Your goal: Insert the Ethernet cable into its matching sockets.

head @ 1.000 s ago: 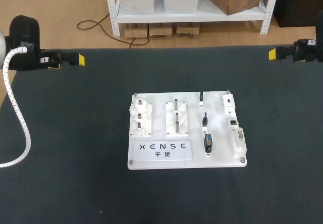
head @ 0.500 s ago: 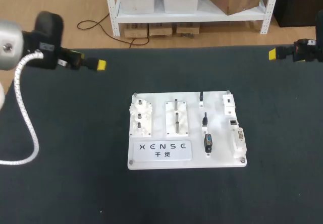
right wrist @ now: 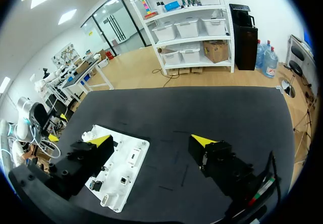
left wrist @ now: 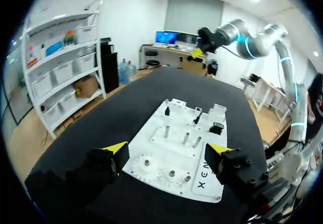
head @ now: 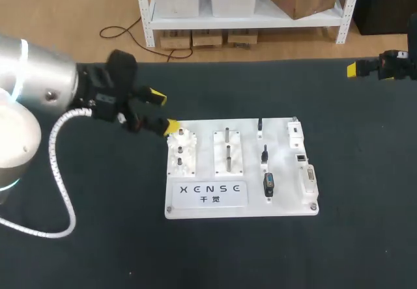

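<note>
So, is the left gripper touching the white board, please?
No. In the head view a tip of the left gripper overlaps the white board at its corner, but the gripper is held above it.

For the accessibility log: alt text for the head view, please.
Left hand, open, hovers at the far left corner of a white assembly board on a black table. Right hand sits at the table's far right edge.

The left arm (head: 45, 94) enters from the left side. The left gripper (head: 163, 112) is angled forward and down, with its two yellow-tipped fingers spread wide apart. The right gripper (right wrist: 150, 141) is angled down at the far right, and its fingers are also wide apart.
</note>
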`<state>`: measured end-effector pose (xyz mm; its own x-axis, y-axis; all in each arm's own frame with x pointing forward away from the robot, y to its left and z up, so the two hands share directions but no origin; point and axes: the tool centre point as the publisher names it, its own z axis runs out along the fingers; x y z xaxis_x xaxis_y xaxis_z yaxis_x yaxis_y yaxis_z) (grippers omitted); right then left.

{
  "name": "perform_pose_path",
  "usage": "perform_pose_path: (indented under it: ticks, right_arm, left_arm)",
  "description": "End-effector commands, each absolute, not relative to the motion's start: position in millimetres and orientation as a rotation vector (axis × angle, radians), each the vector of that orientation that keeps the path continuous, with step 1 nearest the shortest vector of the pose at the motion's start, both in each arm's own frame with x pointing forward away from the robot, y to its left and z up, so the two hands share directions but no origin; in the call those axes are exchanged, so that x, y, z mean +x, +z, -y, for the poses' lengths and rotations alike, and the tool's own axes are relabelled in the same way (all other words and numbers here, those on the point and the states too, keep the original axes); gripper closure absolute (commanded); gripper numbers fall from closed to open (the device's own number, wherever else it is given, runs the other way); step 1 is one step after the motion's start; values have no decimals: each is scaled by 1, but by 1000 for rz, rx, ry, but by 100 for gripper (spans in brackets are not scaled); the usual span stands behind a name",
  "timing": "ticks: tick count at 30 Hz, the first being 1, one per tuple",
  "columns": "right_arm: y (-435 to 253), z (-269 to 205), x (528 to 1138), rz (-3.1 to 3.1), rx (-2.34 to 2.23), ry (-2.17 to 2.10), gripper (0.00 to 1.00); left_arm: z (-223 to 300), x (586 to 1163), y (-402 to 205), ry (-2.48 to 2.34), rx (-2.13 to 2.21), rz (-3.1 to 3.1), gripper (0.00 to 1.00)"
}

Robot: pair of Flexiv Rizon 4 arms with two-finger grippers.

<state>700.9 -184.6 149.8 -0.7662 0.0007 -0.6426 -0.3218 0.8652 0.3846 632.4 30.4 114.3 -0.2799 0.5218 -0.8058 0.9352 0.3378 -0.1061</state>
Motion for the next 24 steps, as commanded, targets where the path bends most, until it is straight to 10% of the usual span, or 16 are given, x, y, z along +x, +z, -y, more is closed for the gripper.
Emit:
perform_pose_path:
  ticks: [1,24]
  right_arm:
    - [150,185,701,-2373,-234,641,0]
    - [150,185,701,-2373,-234,641,0]
  left_arm:
    - [-26,632,102,-1126,1692,-1401,0]
    - [-9,614,78,-925,1687,-1540,0]
